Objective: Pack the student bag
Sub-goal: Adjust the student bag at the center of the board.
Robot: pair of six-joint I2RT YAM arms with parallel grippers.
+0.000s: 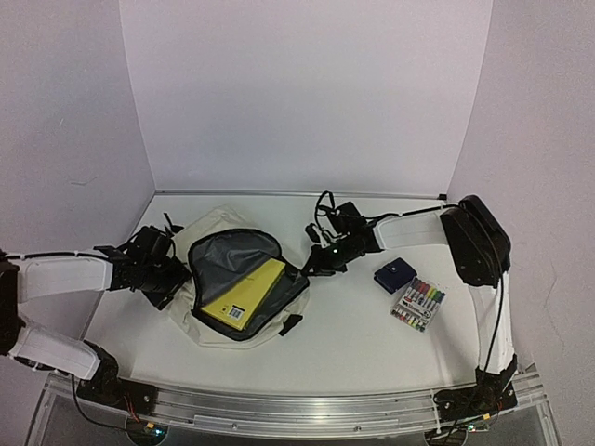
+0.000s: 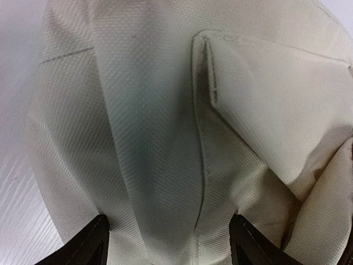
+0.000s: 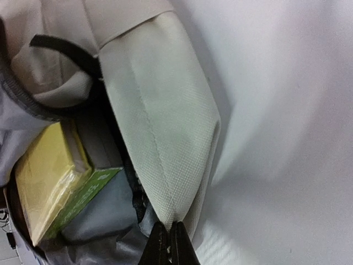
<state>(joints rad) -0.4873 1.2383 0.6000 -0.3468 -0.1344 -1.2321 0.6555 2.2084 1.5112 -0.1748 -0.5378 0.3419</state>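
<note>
I am pinching the soft cream fabric student bag (image 3: 160,110) open for packing with the right gripper (image 3: 168,243), left gripper (image 2: 170,243) spread around its side.

Robot lab or data-collection cell, not a home or office. Bare white counter (image 1: 372,344) boxed in by plain white panels (image 1: 307,93) at the back and on both sides. Left arm (image 1: 65,274) and right arm (image 1: 474,242) are bolted to an aluminium rail (image 1: 307,404) on the near edge, with a loose cable (image 1: 323,206) exposed. Staged props only: student bag (image 1: 206,226) with books inside, navy pouch (image 1: 394,275), marker pack (image 1: 419,305). No decor or household clutter.
</note>
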